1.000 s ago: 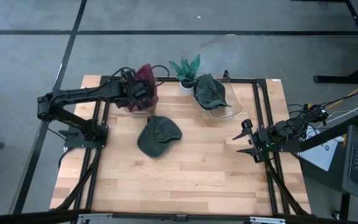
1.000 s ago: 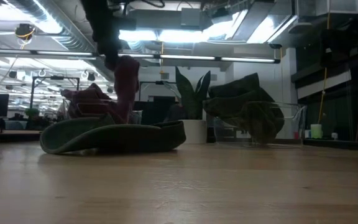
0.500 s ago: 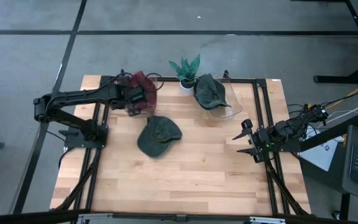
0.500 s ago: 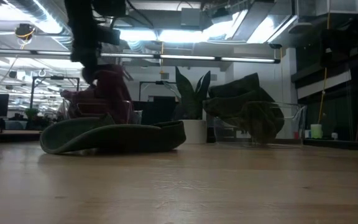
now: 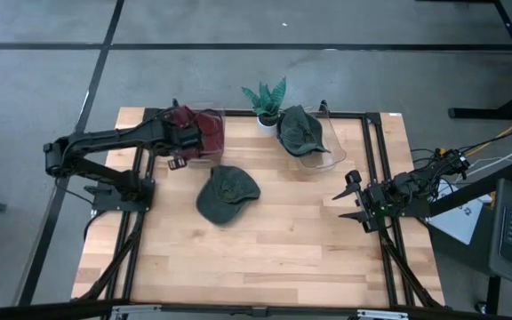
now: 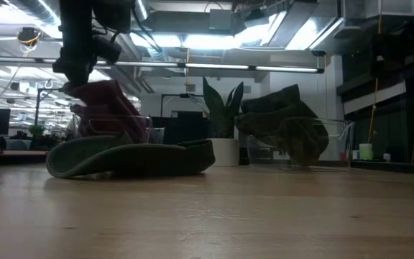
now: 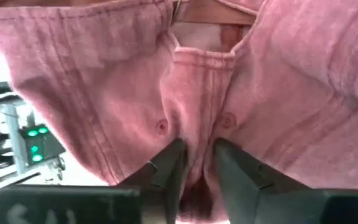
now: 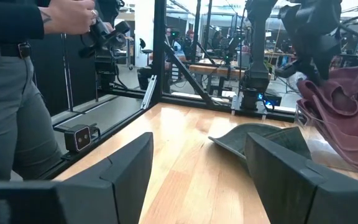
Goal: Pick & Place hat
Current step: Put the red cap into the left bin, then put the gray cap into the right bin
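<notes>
One maroon hat (image 5: 201,133) is settling into its clear bin (image 5: 210,156); my left hand (image 5: 178,135) is seemingly loosening, fingers slightly parted around fabric. Next I'm lifting clear.

Robotics lab in an open industrial hall

A wooden table (image 5: 265,240) is framed by black rails on bare concrete floor (image 5: 327,22); exposed ducts (image 6: 279,18), strip lights (image 6: 214,68) and further workbenches (image 8: 229,68) are seen behind.
</notes>
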Available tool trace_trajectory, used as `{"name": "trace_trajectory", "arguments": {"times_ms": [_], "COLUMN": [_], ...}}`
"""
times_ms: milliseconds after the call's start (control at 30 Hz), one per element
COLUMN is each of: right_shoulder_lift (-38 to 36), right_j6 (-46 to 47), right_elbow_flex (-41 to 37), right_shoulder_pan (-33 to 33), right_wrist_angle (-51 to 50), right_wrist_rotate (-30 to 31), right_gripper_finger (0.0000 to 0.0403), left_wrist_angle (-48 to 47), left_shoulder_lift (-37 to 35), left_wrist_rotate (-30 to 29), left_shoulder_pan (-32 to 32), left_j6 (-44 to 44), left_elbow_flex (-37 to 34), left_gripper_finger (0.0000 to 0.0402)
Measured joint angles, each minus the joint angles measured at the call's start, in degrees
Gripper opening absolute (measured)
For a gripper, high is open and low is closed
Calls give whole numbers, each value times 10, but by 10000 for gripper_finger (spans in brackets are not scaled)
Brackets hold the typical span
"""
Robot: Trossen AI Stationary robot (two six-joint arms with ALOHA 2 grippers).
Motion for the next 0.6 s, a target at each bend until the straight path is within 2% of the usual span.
{"name": "trace_trajectory", "arguments": {"times_ms": [200,433,600], "right_shoulder_lift": [0,0,0], "right_j6": [0,0,0], "right_elbow_flex": [0,0,0], "right_shoulder_pan": [0,0,0], "right_wrist_angle": [0,0,0], "right_wrist_rotate": [0,0,0], "right_gripper_finger": [252,252,252], "left_wrist_angle": [39,80,101], "left_shoulder_lift": [-1,-18,-52], "left_wrist_rotate": [8,-20,-20], "left_shoulder_pan": [8,3,-27], "left_j6": [0,-1,-2], "left_elbow_flex": [-11,-10,13], "left_gripper_finger": [149,218,243]}}
